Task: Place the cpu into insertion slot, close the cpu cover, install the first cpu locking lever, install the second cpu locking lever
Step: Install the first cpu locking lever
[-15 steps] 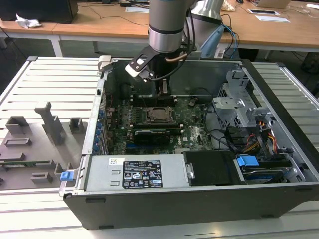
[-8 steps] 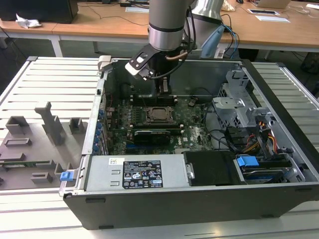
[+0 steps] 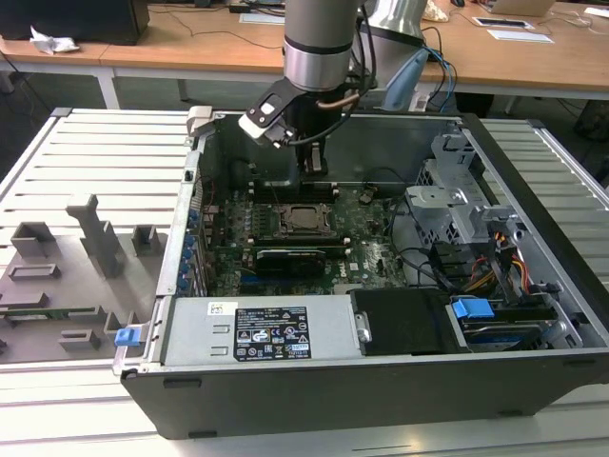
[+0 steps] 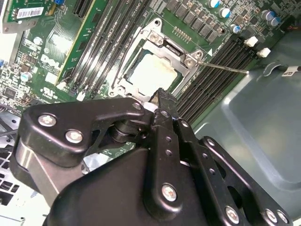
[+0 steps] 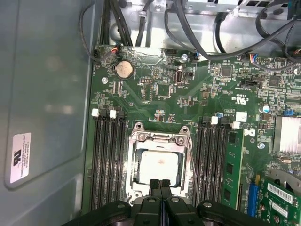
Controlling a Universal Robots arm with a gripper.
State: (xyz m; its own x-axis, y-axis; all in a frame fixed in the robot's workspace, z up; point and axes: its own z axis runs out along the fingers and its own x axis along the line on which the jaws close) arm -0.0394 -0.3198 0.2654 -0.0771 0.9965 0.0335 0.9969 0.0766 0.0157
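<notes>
The cpu (image 5: 159,167) (image 4: 150,70), with its pale metal top, lies in the insertion slot (image 3: 304,219) on the green board. The silvery cpu cover (image 5: 160,139) (image 4: 175,52) lies flat around it, and the chip shows through its window. A thin wire locking lever (image 5: 192,162) (image 4: 225,67) runs along one side of the socket, and another rises from a corner, its end sticking out past the memory slots. My gripper (image 5: 160,184) (image 4: 162,96) (image 3: 314,167) hangs just above the socket's edge, shut with its fingers pressed together and nothing between them.
Black memory slots (image 5: 109,160) flank the socket on both sides. The open computer case (image 3: 314,371) has tall metal walls, a drive cage (image 3: 457,205) and cables at the exterior view's right. Grey fixtures (image 3: 90,238) stand on the slatted table at the exterior view's left.
</notes>
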